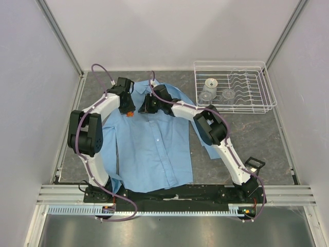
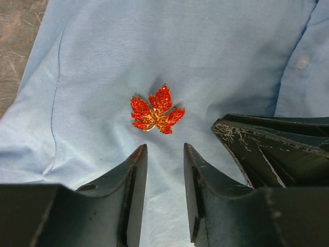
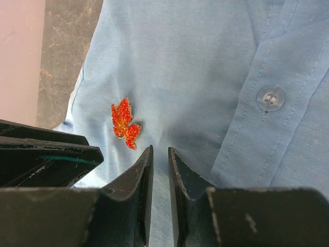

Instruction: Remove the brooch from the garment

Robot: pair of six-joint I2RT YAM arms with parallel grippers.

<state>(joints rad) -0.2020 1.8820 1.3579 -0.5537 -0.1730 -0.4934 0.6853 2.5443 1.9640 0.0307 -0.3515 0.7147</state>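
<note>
**Left wrist view: poised just short of the brooch, nothing held**

Looking out past the left gripper (image 2: 164,149): parted, empty, aimed at the brooch (image 2: 156,109) just ahead. Pinned flat on the garment (image 2: 205,51), near the shoulder, not yet freed. Crowded on one side by the right gripper (image 3: 160,150), close alongside. Narrowed to a thin slit over cloth just beside the pin; impossible to tell whether pinching a fold or only pressing down.

Risks, as a judgement:
- Closing on cloth along with the brooch and lifting the shirt instead of freeing the pin, through coming in too low or too flat.
- Slipping off the thin glittered edge, for want of anything raised to grasp.
- Knocking fingers against the neighbouring gripper, through working so near it.
- Tearing fabric, if pulled while the shirt is not held down.

Room: tight sideways between the two grippers, free upward. Further out, shirt edge and bare table (image 1: 257,139) near the brooch on one side, a button (image 3: 270,99) on the placket on the other. Dish rack (image 1: 229,62) well apart, in the far corner.
</note>
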